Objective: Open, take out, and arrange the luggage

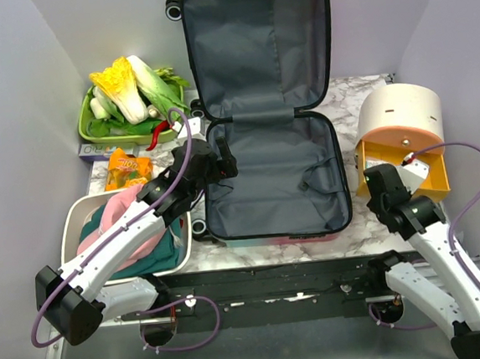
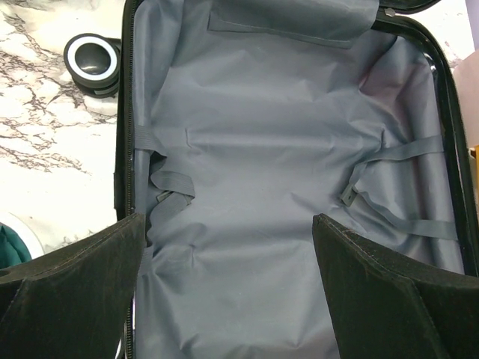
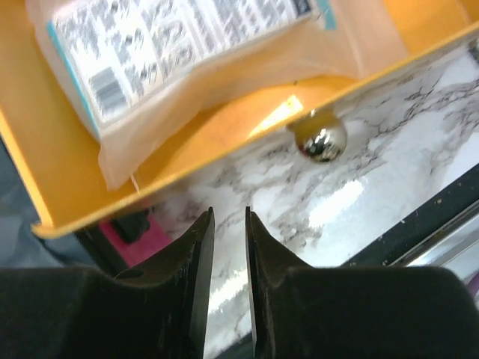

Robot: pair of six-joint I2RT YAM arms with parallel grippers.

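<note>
The white basin (image 1: 69, 221) sits at 8 o'clock from the case, with pink and teal clothes (image 1: 101, 223) heaped in it. At 10 o'clock are a green basket (image 1: 86, 126) of vegetables and an orange snack packet (image 1: 127, 167).

The left gripper (image 2: 228, 221) hangs over the 9 o'clock edge of the luggage (image 1: 273, 176). Its pincer is spread wide and holds nothing.

The luggage lies mid-table, fully open, with the lid leaning back toward 12 o'clock. Both halves show bare grey lining. The straps (image 2: 389, 161) lie slack, and a wheel (image 2: 93, 61) rests on the marble at the case's 9 o'clock side.

At 3 o'clock stands the cream container (image 1: 398, 111), its orange drawer (image 3: 187, 149) pulled out with a printed packet (image 3: 172, 52) inside. The right gripper (image 3: 230, 213) is just in front of the drawer lip. Its fingers are drawn nearly together with only a thin slit between them, and they pinch nothing. The silver knob (image 3: 319, 140) sits toward 1 o'clock of the tips.

The emptying looks done, so the drawer is probably the step in hand. To push it shut, the right arm should:
- Keep the fingers together as one blunt tip.
- Shift toward the knob.
- Press squarely along the drawer's travel, so the drawer does not skew.

Pulling it instead would mean spreading the fingers around the knob first. The left arm is best kept clear above the case.
</note>
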